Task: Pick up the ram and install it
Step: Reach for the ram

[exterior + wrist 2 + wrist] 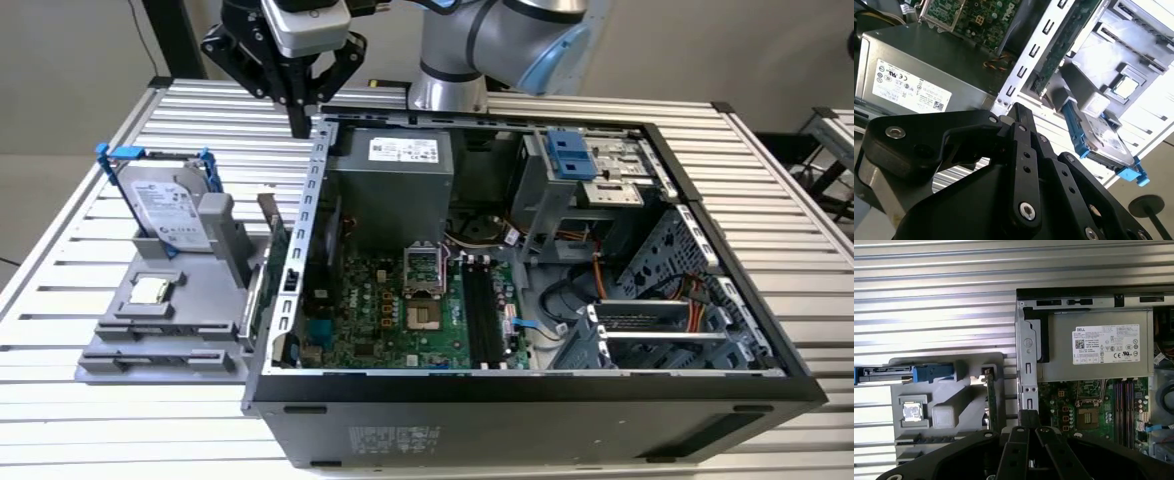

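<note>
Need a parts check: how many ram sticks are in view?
1. The ram stands on edge in the gray holder beside the computer case; more could be hidden.

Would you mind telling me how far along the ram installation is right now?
Nothing looks done yet: the ram stands in the grey holder beside the case. In hand: nothing; the pincer hangs shut above the case's corner. Left: the motherboard slots look empty.

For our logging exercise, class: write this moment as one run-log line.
gripper: shut, empty, by case wall | ram: on edge in grey holder | installed: no
</note>
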You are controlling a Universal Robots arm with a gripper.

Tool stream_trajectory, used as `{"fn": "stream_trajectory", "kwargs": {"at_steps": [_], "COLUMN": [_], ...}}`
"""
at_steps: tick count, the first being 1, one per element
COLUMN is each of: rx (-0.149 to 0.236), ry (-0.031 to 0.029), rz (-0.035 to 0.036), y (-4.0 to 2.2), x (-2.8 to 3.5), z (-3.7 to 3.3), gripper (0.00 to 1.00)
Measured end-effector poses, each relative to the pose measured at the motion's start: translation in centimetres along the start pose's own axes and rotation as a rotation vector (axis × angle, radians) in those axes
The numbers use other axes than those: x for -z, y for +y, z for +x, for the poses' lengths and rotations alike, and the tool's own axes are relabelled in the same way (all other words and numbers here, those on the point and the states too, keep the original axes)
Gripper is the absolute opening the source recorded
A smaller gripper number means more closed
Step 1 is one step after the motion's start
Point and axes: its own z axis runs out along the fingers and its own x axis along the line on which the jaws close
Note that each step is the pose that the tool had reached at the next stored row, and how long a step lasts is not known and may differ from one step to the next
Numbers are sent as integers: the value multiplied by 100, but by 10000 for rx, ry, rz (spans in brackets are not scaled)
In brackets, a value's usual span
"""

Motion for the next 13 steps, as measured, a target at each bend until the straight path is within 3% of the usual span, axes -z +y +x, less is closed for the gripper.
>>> {"fn": "stream_trajectory", "kwargs": {"at_steps": [13], "rx": [27], "ry": [1], "rz": [-1], "y": [-2], "x": [0], "z": [29], "gripper": [0]}}
